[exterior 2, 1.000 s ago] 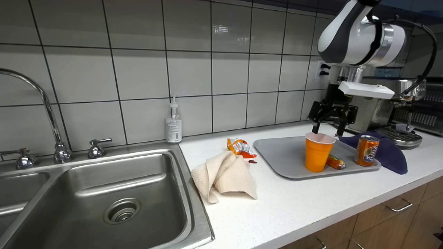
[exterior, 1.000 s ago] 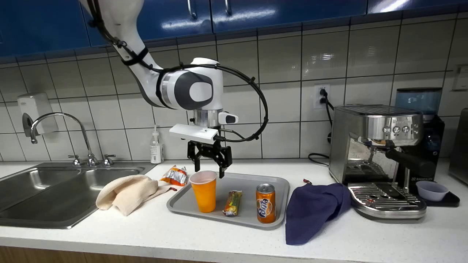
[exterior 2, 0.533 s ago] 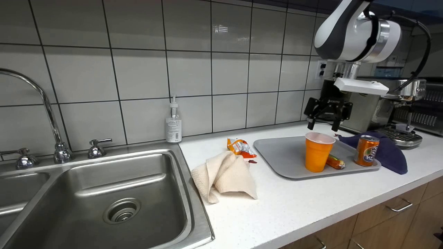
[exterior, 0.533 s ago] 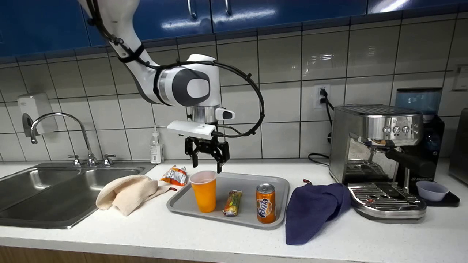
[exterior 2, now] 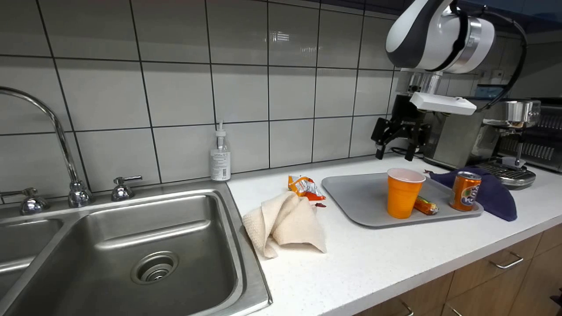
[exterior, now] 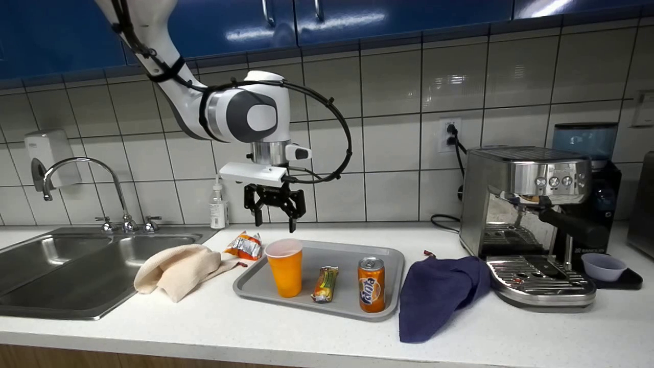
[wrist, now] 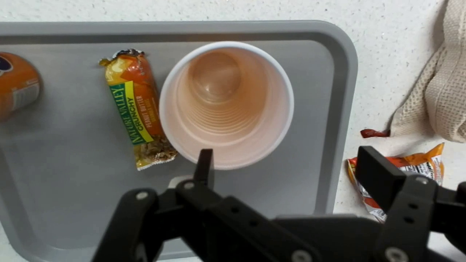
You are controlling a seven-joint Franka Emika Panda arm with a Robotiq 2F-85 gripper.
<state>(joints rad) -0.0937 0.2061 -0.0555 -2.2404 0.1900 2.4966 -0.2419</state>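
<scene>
My gripper [exterior: 275, 225] hangs open above the counter, behind and above the rim of an orange cup [exterior: 284, 272], touching nothing. In the wrist view the gripper [wrist: 285, 150] has nothing between its fingers; one fingertip overlaps the rim of the cup [wrist: 225, 112] in the picture, the other overlaps an orange snack packet [wrist: 424, 165]. Upright on a grey tray [exterior 2: 360, 193] stands the cup, its inside showing no contents. A granola bar [wrist: 133, 105] lies beside it on the tray, partly hidden by the cup in an exterior view. An orange Fanta can [exterior: 371, 286] stands at the tray's far end.
A cream cloth [exterior: 179, 268] lies between the tray and the steel sink [exterior 2: 153, 237]. A navy cloth [exterior: 442, 294] and a coffee machine [exterior: 526, 204] are past the can. Behind are a soap bottle [exterior 2: 220, 158] and the tiled wall; blue cabinets [exterior: 398, 20] hang overhead.
The open gripper has risen and shifted toward the sink side, from close over the cup's rim to higher above it. The cup, bar, can and tray have not moved.
</scene>
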